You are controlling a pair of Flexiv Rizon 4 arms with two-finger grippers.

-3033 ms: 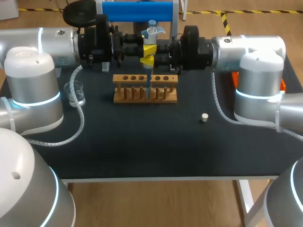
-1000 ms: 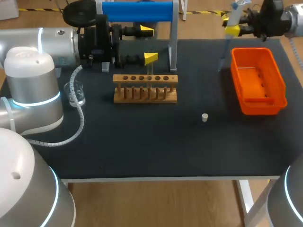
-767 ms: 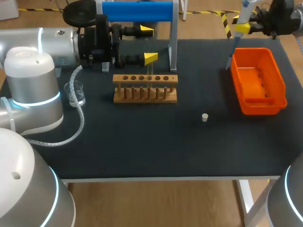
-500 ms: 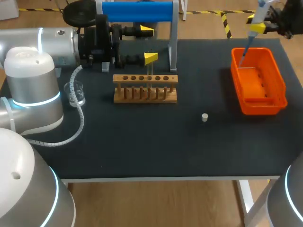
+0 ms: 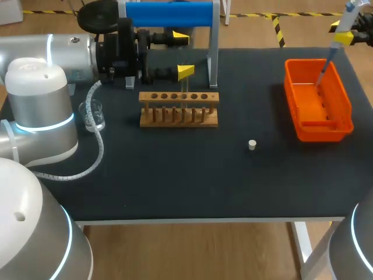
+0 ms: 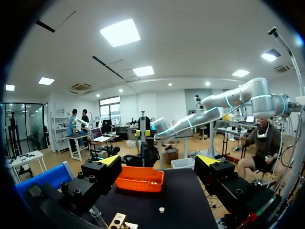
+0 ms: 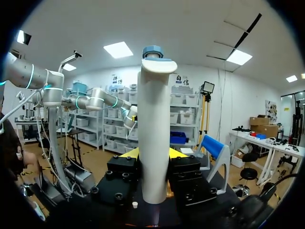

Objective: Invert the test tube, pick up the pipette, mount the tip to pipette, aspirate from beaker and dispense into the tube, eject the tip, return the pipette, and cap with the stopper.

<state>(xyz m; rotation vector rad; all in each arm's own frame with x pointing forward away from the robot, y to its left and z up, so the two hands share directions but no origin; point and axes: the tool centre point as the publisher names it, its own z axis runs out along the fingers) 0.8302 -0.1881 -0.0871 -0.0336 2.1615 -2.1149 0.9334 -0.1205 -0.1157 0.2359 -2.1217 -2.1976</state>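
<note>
While your right claw (image 5: 342,31) grips the white blue-topped pipette (image 7: 154,133) above the orange plastic bin (image 5: 323,135) and your left claw (image 6: 158,162) gapes, ejecting, returning and capping seemingly remain.

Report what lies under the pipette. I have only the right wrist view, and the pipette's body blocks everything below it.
Observer: In the head view, the right gripper holds the pipette tilted, and its tip hangs over the far end of an orange bin.
Operator: Check my other arm.
Observer: The left gripper is open and sits just behind the wooden rack, holding nothing that I can make out.
Operator: Find the beaker.
Observer: The beaker stands on the table to the left of the rack, beside the left arm's cable and far from the pipette.
</note>
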